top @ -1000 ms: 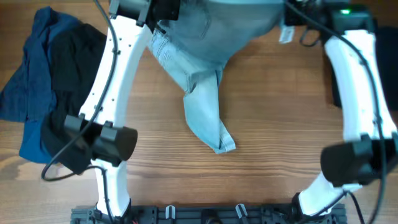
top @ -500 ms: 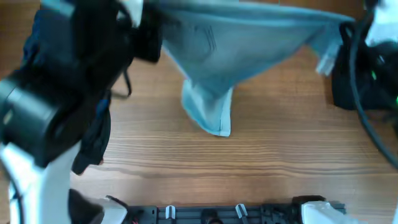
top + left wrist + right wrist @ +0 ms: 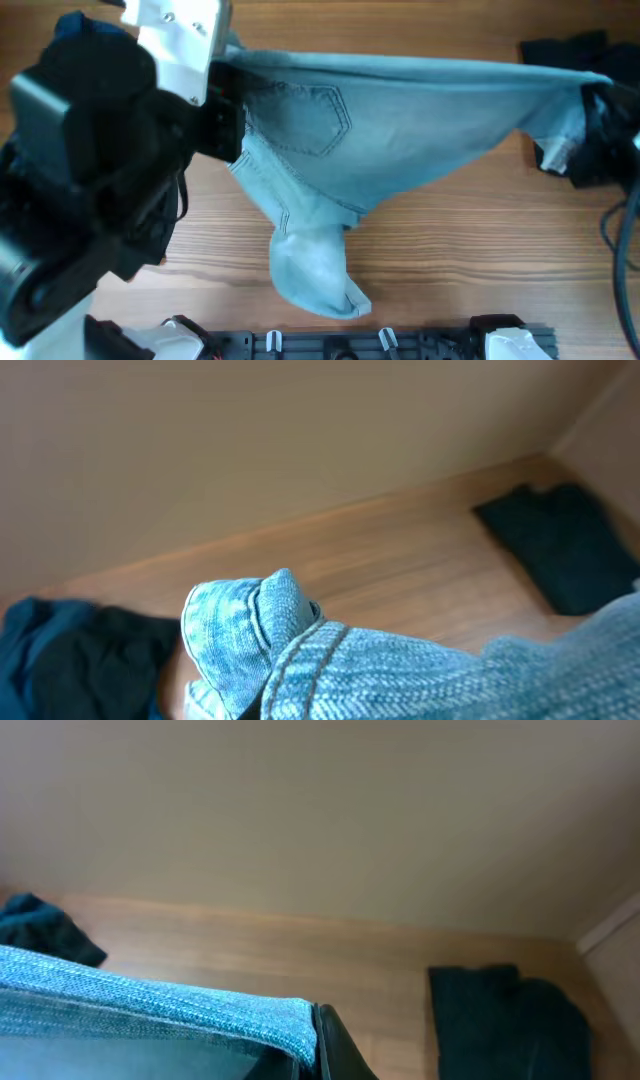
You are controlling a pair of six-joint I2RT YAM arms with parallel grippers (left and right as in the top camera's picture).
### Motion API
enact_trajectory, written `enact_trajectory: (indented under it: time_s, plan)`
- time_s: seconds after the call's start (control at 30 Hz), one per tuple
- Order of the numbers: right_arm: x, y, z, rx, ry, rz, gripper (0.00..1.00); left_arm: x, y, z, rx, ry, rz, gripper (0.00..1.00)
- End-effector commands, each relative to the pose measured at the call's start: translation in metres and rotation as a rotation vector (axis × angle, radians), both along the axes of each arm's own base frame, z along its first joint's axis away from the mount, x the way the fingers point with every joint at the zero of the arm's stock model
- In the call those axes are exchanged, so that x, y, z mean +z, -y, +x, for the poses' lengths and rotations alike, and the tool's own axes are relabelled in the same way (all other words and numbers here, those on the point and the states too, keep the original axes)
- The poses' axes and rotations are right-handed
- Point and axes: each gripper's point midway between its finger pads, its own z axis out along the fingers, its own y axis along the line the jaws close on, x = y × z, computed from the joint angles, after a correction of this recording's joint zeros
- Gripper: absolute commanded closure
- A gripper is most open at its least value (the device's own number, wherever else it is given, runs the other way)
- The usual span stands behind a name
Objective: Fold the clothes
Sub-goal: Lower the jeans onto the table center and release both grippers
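Pale light-blue denim shorts [image 3: 400,110] hang stretched in the air between my two arms, back pocket [image 3: 305,115] showing, one leg drooping to a cuffed hem [image 3: 325,290] near the table's front edge. My left gripper [image 3: 222,95] holds the waistband's left end; the left wrist view shows bunched denim [image 3: 300,660] filling the jaws. My right gripper [image 3: 592,105] holds the other leg's hem; the right wrist view shows the denim edge [image 3: 200,1010] against a black finger [image 3: 335,1045]. The hem's whitish inside shows near the right end.
A heap of royal-blue and black garments [image 3: 90,30] lies at the left, mostly behind the left arm; it also shows in the left wrist view [image 3: 70,650]. A dark navy garment [image 3: 565,48] lies at the back right, also in the right wrist view [image 3: 500,1015]. Wooden table [image 3: 470,260].
Both arms have risen toward the camera, lifting the shorts and stretching them wider. The hanging leg has moved toward the table's front edge.
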Motion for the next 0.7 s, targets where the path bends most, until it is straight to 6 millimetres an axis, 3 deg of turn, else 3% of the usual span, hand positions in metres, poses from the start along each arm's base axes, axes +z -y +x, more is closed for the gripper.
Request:
enact_trajectory:
  time_s: [0.0, 0.37, 0.67]
  plan:
    - [-0.036, 0.029, 0.047, -0.164, -0.137, -0.024, 0.96, -0.012, -0.033, 0.035, 0.243, -0.014, 0.053, 0.96]
    - [-0.179, 0.016, 0.165, -0.105, -0.55, -0.027, 0.96, -0.121, -0.034, 0.13, 0.384, -0.298, 0.2, 0.96]
    - [-0.302, 0.006, 0.251, -0.059, -0.701, -0.014, 0.96, -0.229, -0.026, 0.216, 0.434, -0.433, 0.279, 0.96]
